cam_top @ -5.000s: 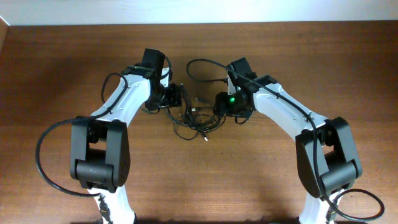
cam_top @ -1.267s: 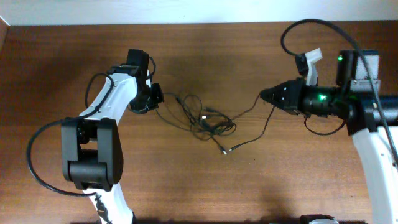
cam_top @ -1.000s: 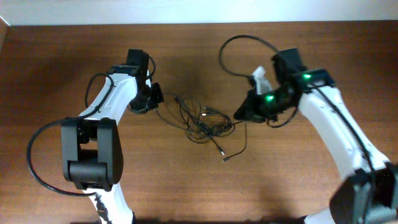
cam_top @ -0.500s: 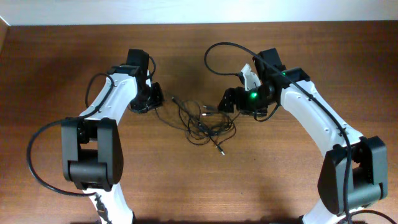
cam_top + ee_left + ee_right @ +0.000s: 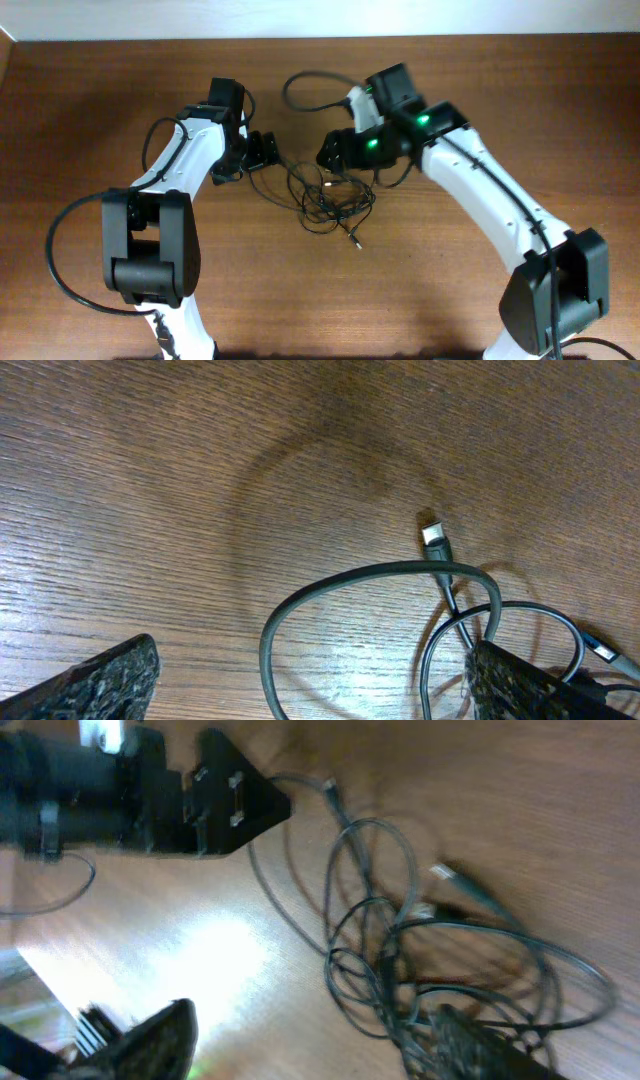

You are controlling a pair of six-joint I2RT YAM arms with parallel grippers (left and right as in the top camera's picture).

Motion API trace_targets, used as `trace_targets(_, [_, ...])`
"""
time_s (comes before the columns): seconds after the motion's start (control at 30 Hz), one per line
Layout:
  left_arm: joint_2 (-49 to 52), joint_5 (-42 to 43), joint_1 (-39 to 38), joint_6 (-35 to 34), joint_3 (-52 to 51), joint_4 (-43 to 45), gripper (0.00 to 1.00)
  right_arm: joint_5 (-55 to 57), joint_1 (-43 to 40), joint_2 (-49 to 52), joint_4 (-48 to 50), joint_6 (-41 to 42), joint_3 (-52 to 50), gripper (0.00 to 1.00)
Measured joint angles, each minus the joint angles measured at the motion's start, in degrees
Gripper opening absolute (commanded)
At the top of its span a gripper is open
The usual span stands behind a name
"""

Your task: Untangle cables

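Note:
The cables [image 5: 330, 196] lie in a loose knotted bundle of thin black loops on the brown table, one plug tip [image 5: 358, 243] trailing toward the front. My left gripper [image 5: 268, 150] sits at the bundle's left edge, open. In the left wrist view its wide-apart gripper [image 5: 315, 685] has a cable loop [image 5: 372, 572] and a metallic plug [image 5: 433, 533] on the wood between and ahead of the fingers. My right gripper [image 5: 330, 152] hovers at the bundle's upper edge, open. In the right wrist view, the gripper [image 5: 310, 1045] has the tangle [image 5: 400, 960] by its right finger [image 5: 480, 1045].
The table [image 5: 90, 110] is bare brown wood around the bundle. The two grippers face each other closely; the left one [image 5: 215, 800] shows as a black block in the right wrist view. Thick black arm cables [image 5: 310, 80] loop behind the right wrist.
My right arm has moved left to the bundle's top and opened. The left gripper has opened and nudged right. The strand stretched rightward has fallen back into the bundle.

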Motion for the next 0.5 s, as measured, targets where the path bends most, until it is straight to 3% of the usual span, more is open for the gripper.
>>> trace_targets(0.1, [0.0,0.0,0.0,0.0,0.0,0.0,0.99,4.2,5.8,0.0,1.0,0.4,0.0,0.33])
trace_targets(0.13, [0.0,0.0,0.0,0.0,0.0,0.0,1.0,6.4,8.3,0.1,1.2,1.3,0.0,0.32])
trace_targets(0.5, [0.0,0.0,0.1,0.0,0.0,0.0,0.99,12.4,13.3,16.5,7.0,11.4,0.0,0.36])
